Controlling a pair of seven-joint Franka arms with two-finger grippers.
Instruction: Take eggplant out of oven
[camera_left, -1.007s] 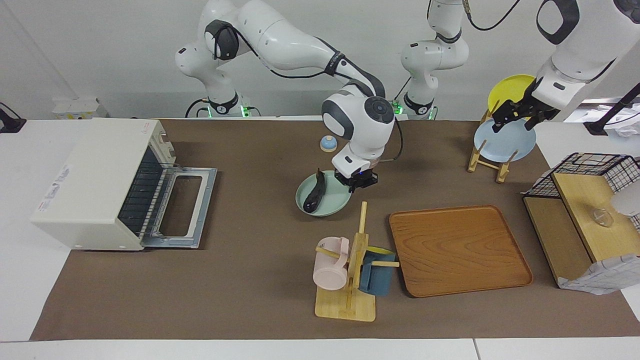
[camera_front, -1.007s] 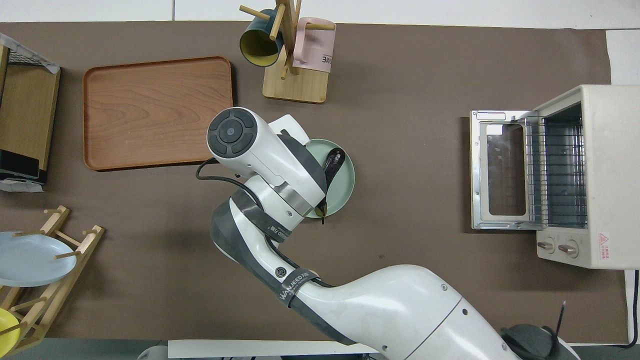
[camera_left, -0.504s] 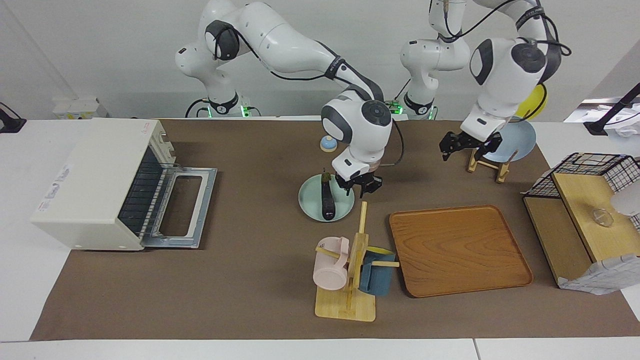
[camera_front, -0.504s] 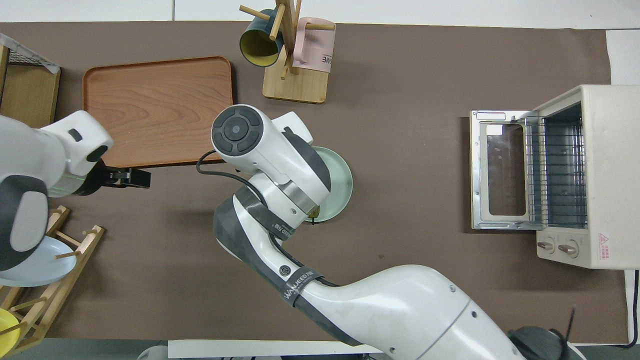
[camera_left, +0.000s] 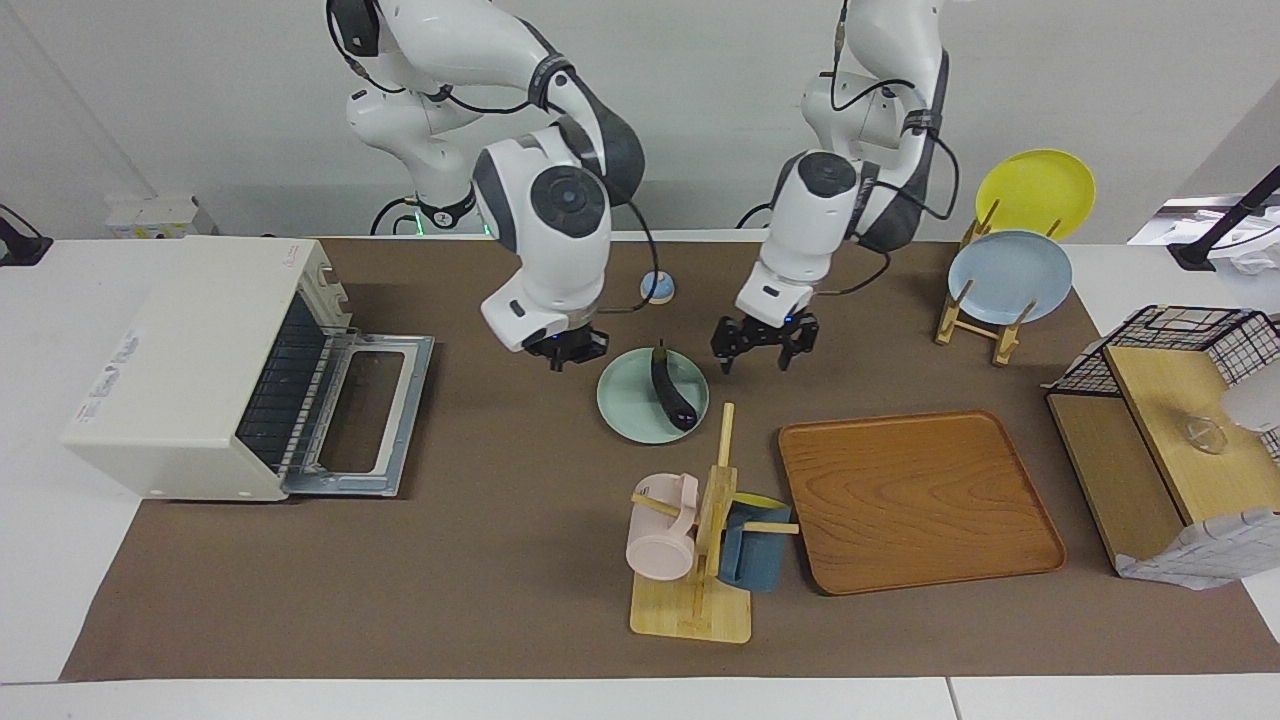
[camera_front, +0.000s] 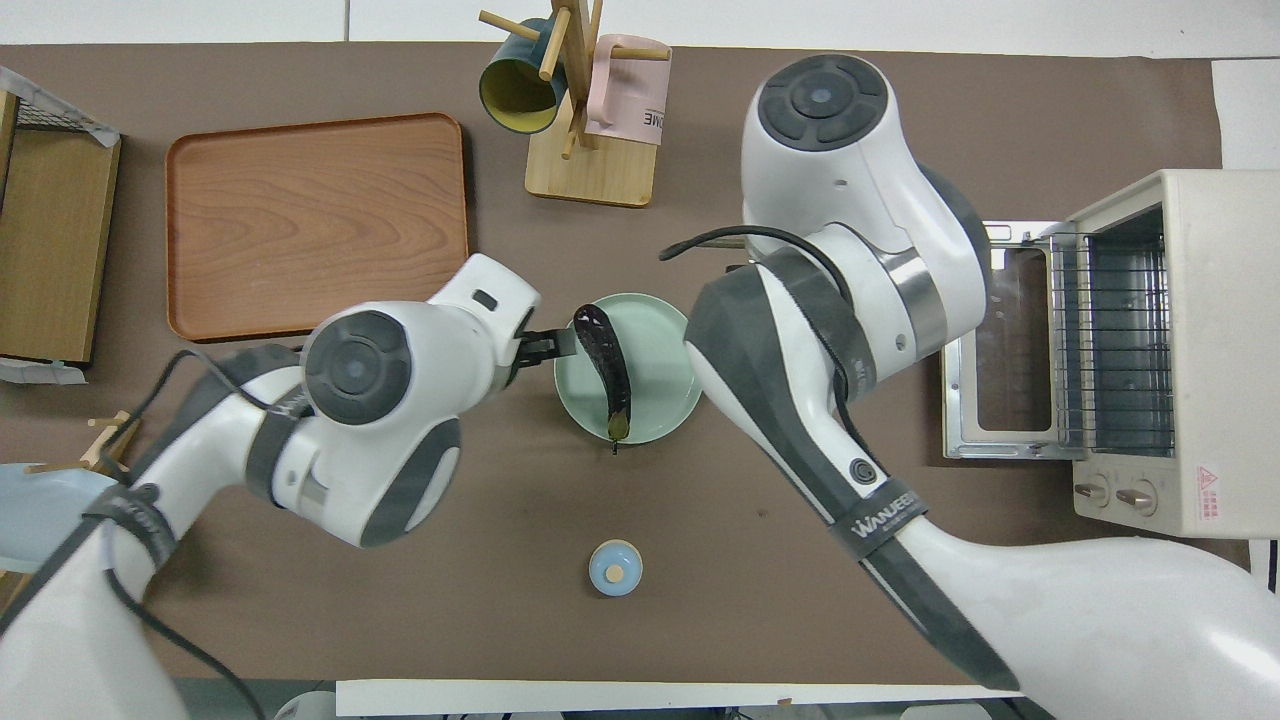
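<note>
1. Fingers (camera_left: 729, 352) on our left gripper (camera_left: 762, 345) are spread apart, nothing between them; it hangs over the table just beside the green plate (camera_left: 625, 402), toward the left arm's end.
2. Our right gripper (camera_left: 567, 352) hangs just beside the green plate too, toward the right arm's end. We cannot tell whether its fingers are apart or together; the overhead view hides them under the wrist.
3. We see the eggplant (camera_left: 673, 390) lying on the green plate, untouched by either gripper, stem tip pointing toward the robots.
4. We see the oven (camera_left: 190, 365) well apart from the green plate, at the right arm's end of the table. Its door (camera_left: 362, 415) is dropped flat and the wire rack (camera_front: 1118, 345) is bare.
5. A small blue bell (camera_left: 657, 287) sits nearer to the robots than the green plate.
6. The mug tree (camera_left: 705, 530), with a pink mug (camera_left: 660, 540) and a blue mug (camera_left: 752, 555), stands farther from the robots than the green plate.
7. The wooden tray (camera_left: 920, 500) lies beside the mug tree, toward the left arm's end from the green plate.
</note>
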